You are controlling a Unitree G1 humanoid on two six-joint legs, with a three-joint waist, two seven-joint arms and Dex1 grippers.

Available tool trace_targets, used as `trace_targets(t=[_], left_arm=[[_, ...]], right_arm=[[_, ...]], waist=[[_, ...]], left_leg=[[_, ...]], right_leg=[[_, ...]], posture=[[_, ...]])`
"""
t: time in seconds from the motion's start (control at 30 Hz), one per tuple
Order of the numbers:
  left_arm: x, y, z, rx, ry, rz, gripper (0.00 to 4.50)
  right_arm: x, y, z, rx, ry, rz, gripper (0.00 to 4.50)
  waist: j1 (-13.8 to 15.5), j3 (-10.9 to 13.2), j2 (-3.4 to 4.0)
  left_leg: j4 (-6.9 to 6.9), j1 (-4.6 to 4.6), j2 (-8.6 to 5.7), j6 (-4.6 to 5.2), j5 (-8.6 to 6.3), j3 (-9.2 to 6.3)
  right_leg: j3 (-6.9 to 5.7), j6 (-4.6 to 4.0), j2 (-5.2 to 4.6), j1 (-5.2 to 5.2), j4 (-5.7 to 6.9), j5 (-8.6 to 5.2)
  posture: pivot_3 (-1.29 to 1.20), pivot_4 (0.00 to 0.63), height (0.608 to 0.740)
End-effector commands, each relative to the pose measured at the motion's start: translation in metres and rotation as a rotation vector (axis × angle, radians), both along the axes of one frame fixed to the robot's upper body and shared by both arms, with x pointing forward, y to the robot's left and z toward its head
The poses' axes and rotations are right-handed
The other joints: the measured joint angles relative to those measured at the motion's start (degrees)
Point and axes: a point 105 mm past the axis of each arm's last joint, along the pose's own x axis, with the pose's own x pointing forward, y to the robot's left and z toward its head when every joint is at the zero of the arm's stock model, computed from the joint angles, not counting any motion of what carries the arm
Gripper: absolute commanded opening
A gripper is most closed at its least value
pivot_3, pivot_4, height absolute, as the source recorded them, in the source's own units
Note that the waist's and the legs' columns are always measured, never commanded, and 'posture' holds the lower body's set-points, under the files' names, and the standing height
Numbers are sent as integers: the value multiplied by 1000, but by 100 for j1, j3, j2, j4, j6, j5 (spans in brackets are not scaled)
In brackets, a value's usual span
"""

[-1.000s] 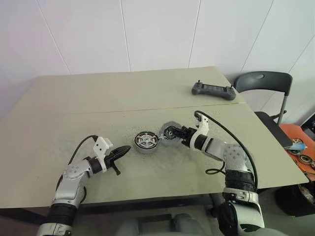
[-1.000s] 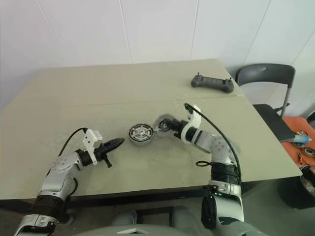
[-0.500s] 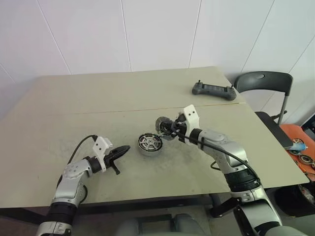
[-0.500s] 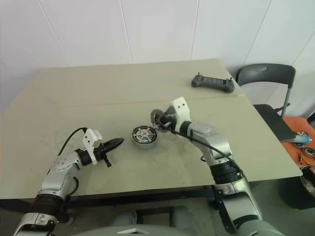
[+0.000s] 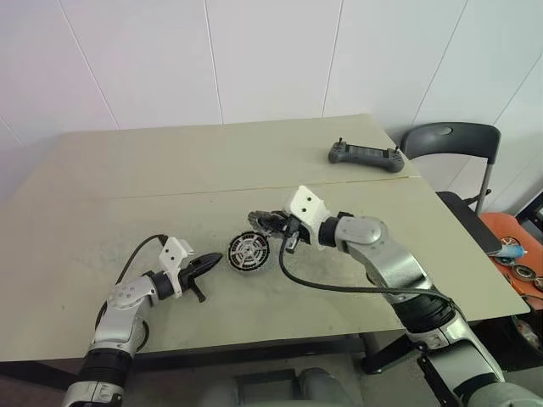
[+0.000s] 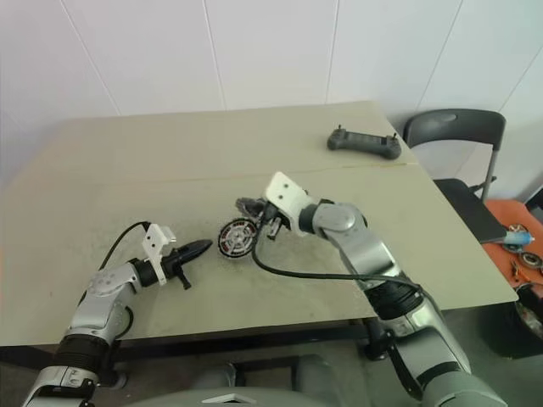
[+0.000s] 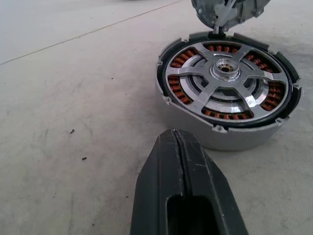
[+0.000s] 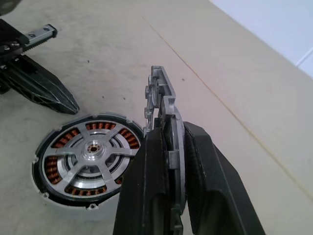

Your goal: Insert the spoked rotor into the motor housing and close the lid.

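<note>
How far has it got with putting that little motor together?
The spoked rotor already sits inside the motor housing, over the copper windings. The right gripper holds the lid on edge, raised beside the housing. Still left: laying the lid flat on top. The left gripper waits shut nearby.

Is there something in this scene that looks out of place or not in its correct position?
Only the lid stands out: the right pincer holds it on edge in the air beside the motor housing, not flat on it. The spoked rotor sits level inside the housing. Nothing looks spilled or damaged.
</note>
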Motion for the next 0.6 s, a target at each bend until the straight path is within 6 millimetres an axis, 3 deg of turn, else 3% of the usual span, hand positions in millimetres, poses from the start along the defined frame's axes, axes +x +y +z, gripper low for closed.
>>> trace_targets(t=[0.03,0.3,0.6], left_arm=[[6,4,12,8,-54,5,0],[6,7,12,9,-52,15,0],[5,7,10,11,-45,13,0]], right_arm=[[-1,12,0,-87,-77,35,142],[6,-2,-29,-285,-135,18,142],[-7,3,-35,-327,-189,125,142]], waist=[[12,-1,-2],[59,-7,-11],[94,-10,-16]], left_leg=[[0,0,0,0,0,0],[1,8,-1,0,0,0],[-1,65,-1,-1,0,3]], right_leg=[[0,0,-1,0,0,0],[0,-2,-3,8,0,0],[1,-6,-4,57,0,-4]], posture=[[0,0,740],[0,0,740],[0,0,740]])
